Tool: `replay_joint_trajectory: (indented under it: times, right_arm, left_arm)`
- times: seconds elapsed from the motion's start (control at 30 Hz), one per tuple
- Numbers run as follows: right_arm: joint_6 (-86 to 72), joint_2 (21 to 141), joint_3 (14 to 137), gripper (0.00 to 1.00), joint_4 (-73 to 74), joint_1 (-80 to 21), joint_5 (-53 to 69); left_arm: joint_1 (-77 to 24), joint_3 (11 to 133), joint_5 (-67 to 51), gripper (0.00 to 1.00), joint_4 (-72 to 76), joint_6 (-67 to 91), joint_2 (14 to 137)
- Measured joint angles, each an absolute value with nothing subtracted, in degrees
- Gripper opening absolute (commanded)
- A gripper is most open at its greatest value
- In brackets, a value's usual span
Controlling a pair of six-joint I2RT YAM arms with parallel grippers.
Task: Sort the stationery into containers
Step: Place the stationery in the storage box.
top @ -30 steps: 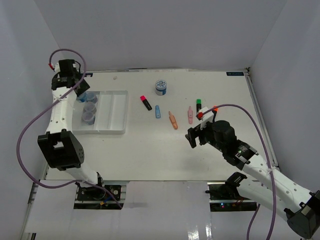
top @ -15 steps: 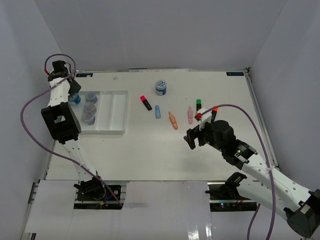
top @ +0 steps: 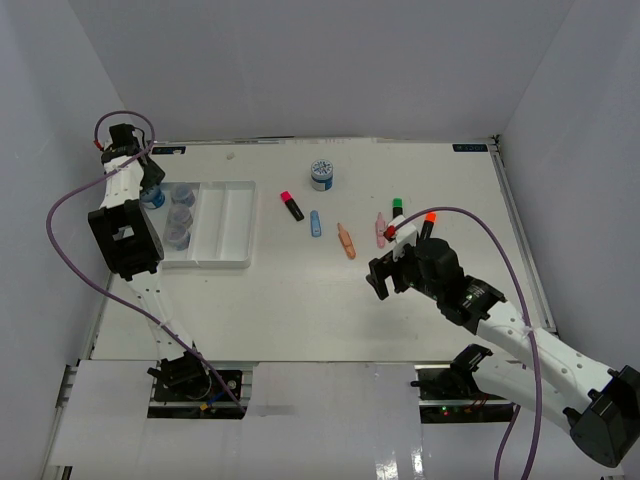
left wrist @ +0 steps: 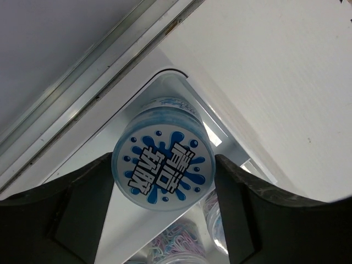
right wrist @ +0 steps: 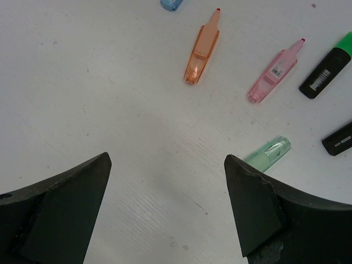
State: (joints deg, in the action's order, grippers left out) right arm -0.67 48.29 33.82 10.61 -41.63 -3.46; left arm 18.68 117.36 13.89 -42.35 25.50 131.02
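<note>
While the jars are being gathered along one side of the white tray [top: 235, 225], the blue-lidded jar [left wrist: 163, 168] is lid-up at the tray's far left corner, at the end of the outermost long compartment. I cannot tell whether it rests on the floor there. The left gripper [left wrist: 163, 160] straddles it from above, jaws against its sides with no gap showing, but I read this as the jaws just opening to let it go. A grip across the lid suits a round thing that must land upright between the tray's walls. Clear jars [top: 180, 214] stand in a row in the next compartment, which suggests one kind per lane. Right of the tray, on the table [top: 280, 300], lie unsorted pieces, each farther out: a pink-capped highlighter [top: 291, 206], a second blue-lidded jar [top: 321, 174], a blue marker [top: 316, 223], an orange marker [right wrist: 202, 48], a pink marker [right wrist: 274, 72] and a green-capped highlighter [right wrist: 325, 67]. Farthest from the tray, the right gripper [right wrist: 166, 162] hovers with fingers spread wide and nothing between them, just beside a green marker [right wrist: 268, 154], probably lining up its own pick
</note>
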Motion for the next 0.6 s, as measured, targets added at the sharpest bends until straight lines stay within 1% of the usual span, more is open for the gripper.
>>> replay_joint_trajectory:
  times: [0.03, 0.07, 0.13, 0.33, 0.47, 0.53, 0.6]
  right_arm:
    - [-0.7, 48.5, 33.8, 0.90, 10.6, -41.6, -3.5]
    - [-0.7, 48.6, 33.8, 0.90, 10.6, -41.6, -3.5]
    - [-0.7, 48.7, 33.8, 0.90, 10.6, -41.6, -3.5]
    - [-0.7, 48.7, 33.8, 0.90, 10.6, -41.6, -3.3]
    - [-0.7, 48.0, 33.8, 0.90, 10.6, -41.6, -3.2]
    - [-0.7, 47.1, 33.8, 0.90, 10.6, -41.6, -3.2]
    - [-0.7, 46.2, 33.8, 0.90, 10.6, -41.6, -3.3]
  left_arm:
    - [18.7, 117.4, 13.7, 0.87, -42.3, 25.5, 131.0]
    - [18.7, 117.4, 13.6, 0.95, -42.2, 25.5, 131.0]
    - [18.7, 117.4, 13.1, 0.98, -41.8, 25.3, 130.9]
    - [18.7, 115.4, 12.0, 0.98, -42.4, 25.2, 127.7]
    - [17.7, 112.4, 10.0, 0.98, -43.0, 23.7, 121.9]
    - [15.5, 110.8, 9.6, 0.98, -42.3, 21.8, 118.0]
    - [10.8, 109.3, 9.3, 0.98, -40.7, 19.0, 114.1]
